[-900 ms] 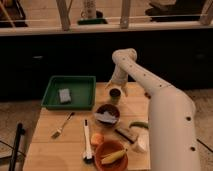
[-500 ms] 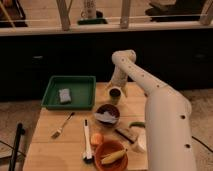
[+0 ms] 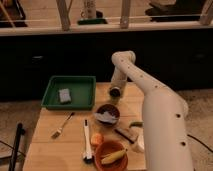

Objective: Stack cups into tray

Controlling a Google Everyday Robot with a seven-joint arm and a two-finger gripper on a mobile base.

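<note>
The small olive-green cup point(image 3: 115, 92) with a dark inside stands on the wooden table near its far edge, right of the tray. The green rectangular tray point(image 3: 85, 98) sits at the table's far left and holds a grey sponge point(image 3: 64, 95). My white arm reaches from the lower right up and over to the cup. My gripper point(image 3: 116, 86) points down right at the cup, at its rim.
A dark bowl point(image 3: 107, 114) sits mid-table in front of the cup. An orange bowl point(image 3: 111, 155) with a banana is at the front. A fork point(image 3: 61, 127), a white-handled utensil point(image 3: 86, 140), an orange piece point(image 3: 96, 139) and a dark item point(image 3: 125, 134) lie around.
My arm has shifted slightly; the gripper stays at the cup. The cup and tray have not visibly moved.
</note>
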